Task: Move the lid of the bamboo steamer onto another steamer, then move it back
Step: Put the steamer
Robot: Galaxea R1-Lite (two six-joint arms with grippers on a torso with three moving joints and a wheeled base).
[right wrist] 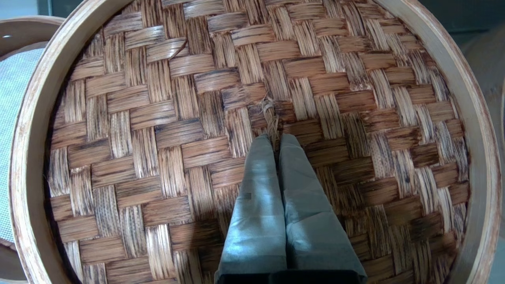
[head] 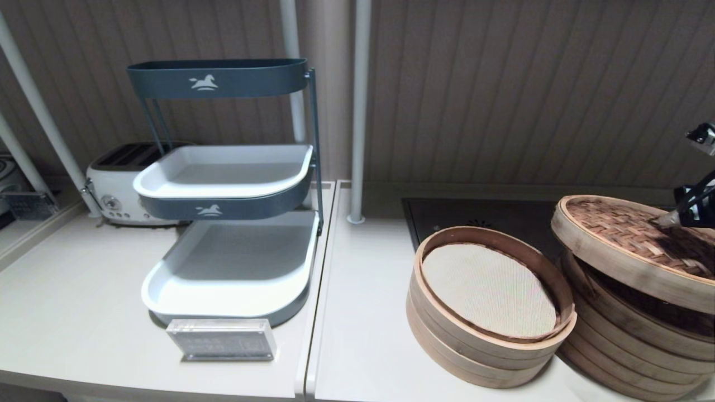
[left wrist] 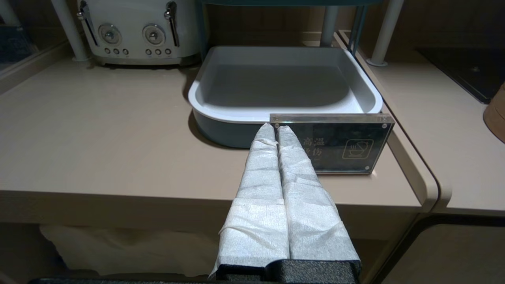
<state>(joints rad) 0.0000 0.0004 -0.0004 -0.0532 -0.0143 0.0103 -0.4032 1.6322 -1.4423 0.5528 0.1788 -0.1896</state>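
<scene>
At the right edge of the head view the right gripper has its fingers pinched together on the small twine loop at the centre of the bamboo steamer lid, which hangs tilted above another steamer. The lid looks light and stiff, but held by one thin loop it will likely swing and tip, so slow moves suit it. The pale desk also carries the open lined steamer, a tiered tray rack and toaster upper left; the left gripper, fingers pressed together and empty, waits nearby.
</scene>
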